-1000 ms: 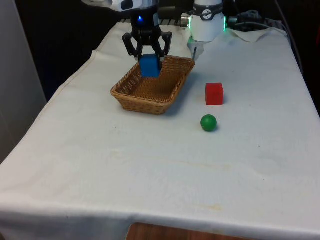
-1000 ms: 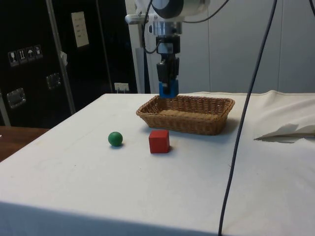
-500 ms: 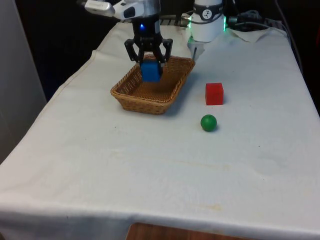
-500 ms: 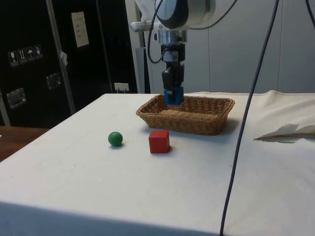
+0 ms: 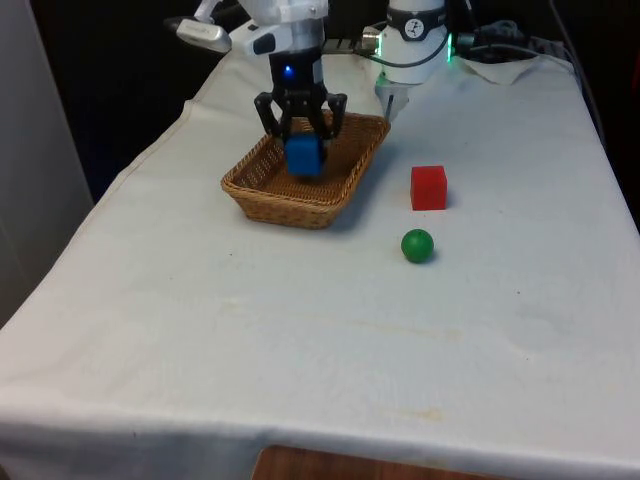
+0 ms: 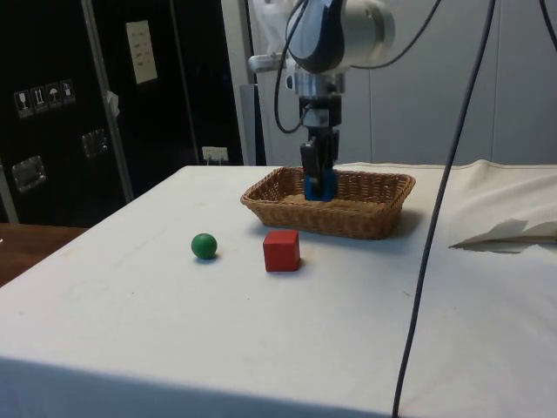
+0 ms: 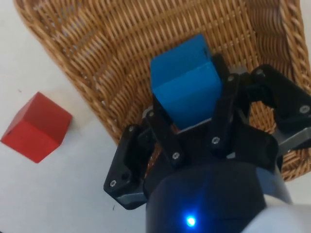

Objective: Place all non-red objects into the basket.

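I've lowered the fingers [image 5: 302,135], clamped on the small blue cube [image 5: 303,156], into the brown wicker basket [image 5: 262,185]; release comes next.

No text, brand or number can be read here. In the side view a pale notice [image 6: 140,51] hangs on a dark cabinet door [image 6: 52,113] with print too small to make out, and small white pictogram stickers [image 6: 39,98] sit on it further along, likewise illegible.

The white-clothed table [image 5: 300,340] carries basket [image 5: 262,192], red cube [image 5: 428,187], green ball [image 5: 417,245].
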